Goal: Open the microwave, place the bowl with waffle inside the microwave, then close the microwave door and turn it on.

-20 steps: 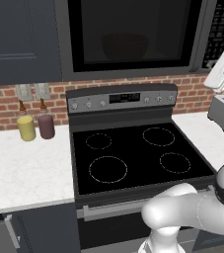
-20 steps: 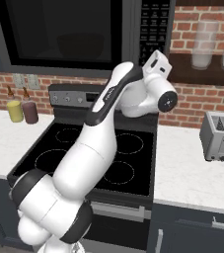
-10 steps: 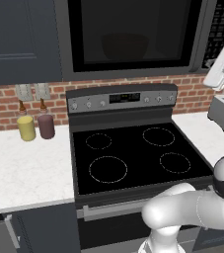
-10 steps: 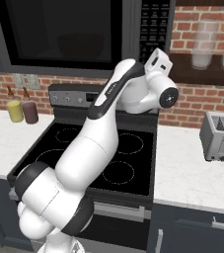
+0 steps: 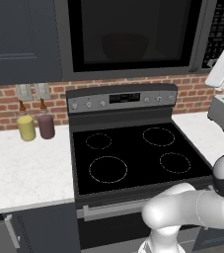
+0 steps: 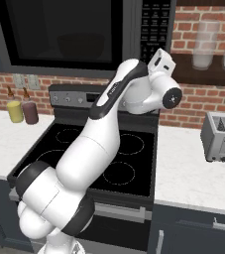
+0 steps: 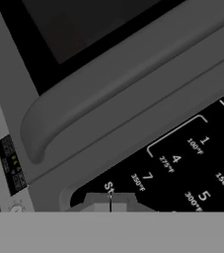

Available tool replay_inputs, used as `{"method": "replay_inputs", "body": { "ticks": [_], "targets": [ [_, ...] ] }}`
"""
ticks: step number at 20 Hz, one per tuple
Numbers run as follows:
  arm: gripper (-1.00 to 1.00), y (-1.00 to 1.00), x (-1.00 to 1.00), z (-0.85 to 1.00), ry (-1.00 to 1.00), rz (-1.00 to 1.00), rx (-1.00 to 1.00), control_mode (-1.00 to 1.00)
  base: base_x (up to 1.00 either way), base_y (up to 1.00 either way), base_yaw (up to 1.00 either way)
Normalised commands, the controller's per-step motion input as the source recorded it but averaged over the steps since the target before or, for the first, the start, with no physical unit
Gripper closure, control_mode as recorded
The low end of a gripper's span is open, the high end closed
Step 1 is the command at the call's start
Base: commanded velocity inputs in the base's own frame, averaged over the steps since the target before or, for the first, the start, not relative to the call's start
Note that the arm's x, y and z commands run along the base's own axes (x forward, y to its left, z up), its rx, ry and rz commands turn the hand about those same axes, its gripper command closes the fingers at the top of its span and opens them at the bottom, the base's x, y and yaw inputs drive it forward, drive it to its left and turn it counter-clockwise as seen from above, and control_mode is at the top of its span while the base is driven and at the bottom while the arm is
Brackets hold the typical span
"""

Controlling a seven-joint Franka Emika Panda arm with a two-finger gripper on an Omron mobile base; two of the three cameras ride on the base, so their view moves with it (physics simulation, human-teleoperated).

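Door's shut on the microwave (image 6: 84, 37), top of the right base frame, and the bowl (image 5: 125, 46) sits dim behind the glass, upper centre of the left base view. Gripper (image 7: 110, 203), fingers pressed together, sits right up at the keypad (image 7: 182, 163) by what looks like the start key. Compared with a second ago the hand has crept slightly higher; nothing else has shifted.

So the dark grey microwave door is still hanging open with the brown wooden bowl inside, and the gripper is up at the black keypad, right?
Not quite: the dark grey microwave door is shut, as the left base view shows. The brown wooden bowl sits behind its glass, and the gripper is at the black keypad.
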Motion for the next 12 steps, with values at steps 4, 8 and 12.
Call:
{"method": "replay_inputs", "body": {
  "ticks": [4, 8, 12],
  "targets": [
    [1.0, 0.0, 0.09, -0.02, 0.0, 0.0, -0.01, -1.0, 0.0, 0.0, 0.0],
    [1.0, 0.0, 0.1, -0.09, 0.0, 0.0, -0.02, -1.0, 0.0, 0.0, 0.0],
    [1.0, 0.0, 0.14, -0.09, 0.0, 0.0, -0.04, -1.0, 0.0, 0.0, 0.0]
  ]
}}
